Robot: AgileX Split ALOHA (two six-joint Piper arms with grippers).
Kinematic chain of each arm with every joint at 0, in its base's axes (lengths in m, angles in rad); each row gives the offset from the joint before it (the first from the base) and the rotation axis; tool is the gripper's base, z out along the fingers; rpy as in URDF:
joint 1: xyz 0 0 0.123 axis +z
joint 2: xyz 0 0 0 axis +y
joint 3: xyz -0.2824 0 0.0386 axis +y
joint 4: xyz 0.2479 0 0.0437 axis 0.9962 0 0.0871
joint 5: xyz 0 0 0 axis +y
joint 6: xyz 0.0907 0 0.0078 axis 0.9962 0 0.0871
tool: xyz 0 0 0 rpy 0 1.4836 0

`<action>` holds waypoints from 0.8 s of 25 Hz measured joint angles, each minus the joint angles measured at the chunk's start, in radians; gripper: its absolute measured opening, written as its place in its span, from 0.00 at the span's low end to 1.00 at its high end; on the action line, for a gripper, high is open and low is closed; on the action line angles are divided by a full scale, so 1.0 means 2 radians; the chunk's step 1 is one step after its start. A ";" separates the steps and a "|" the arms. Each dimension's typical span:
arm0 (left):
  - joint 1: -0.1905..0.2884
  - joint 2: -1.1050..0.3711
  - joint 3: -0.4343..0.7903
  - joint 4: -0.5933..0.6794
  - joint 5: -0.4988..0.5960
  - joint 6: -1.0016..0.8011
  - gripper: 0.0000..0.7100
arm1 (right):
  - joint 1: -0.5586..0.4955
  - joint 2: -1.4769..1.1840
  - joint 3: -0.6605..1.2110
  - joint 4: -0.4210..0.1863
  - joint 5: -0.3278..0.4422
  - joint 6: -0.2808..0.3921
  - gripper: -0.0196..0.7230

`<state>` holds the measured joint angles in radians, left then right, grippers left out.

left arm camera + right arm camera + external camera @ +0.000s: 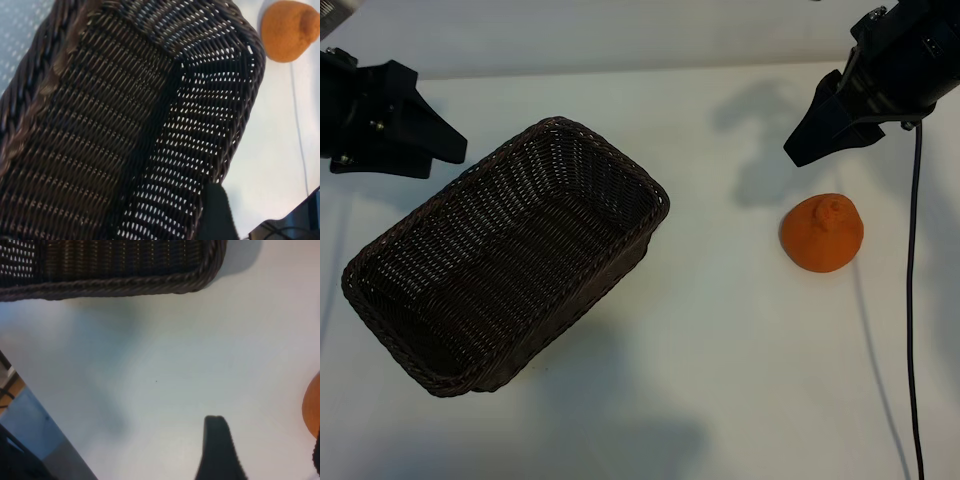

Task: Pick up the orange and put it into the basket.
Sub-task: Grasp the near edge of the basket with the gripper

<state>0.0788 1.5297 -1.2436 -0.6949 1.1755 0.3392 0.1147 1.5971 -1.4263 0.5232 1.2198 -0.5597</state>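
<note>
The orange (822,233), bumpy with a knobbly top, lies on the white table at the right, free of any grip. My right gripper (802,148) hovers just behind and above it, open and empty. In the right wrist view one dark finger (217,450) shows, and the orange's edge (313,410) sits beside it. The dark woven basket (662,205) lies empty and slanted at centre left. My left gripper (448,150) hangs open beside the basket's far left end. Its wrist view looks down into the basket (200,125), with the orange (290,30) beyond the rim.
A black cable (910,300) runs down the table at the right, just past the orange. White tabletop (720,350) lies bare between the basket and the orange. The table's edge (35,412) shows in the right wrist view.
</note>
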 joint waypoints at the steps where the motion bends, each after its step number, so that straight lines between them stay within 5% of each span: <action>1: 0.000 -0.007 0.000 0.002 0.000 -0.008 0.74 | 0.000 0.000 0.000 0.000 0.000 0.000 0.63; 5: 0.000 -0.039 -0.004 0.035 0.000 -0.050 0.74 | 0.000 0.000 0.000 0.000 0.000 0.000 0.63; 14: 0.000 -0.096 -0.004 0.242 0.000 -0.249 0.74 | 0.000 0.000 0.000 0.000 0.000 0.000 0.63; 20: 0.000 -0.102 -0.004 0.261 0.000 -0.306 0.74 | 0.000 0.000 0.000 0.000 0.000 0.000 0.63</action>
<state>0.0788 1.3266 -1.2520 -0.1736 1.1755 -0.2736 0.1147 1.5971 -1.4263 0.5232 1.2198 -0.5597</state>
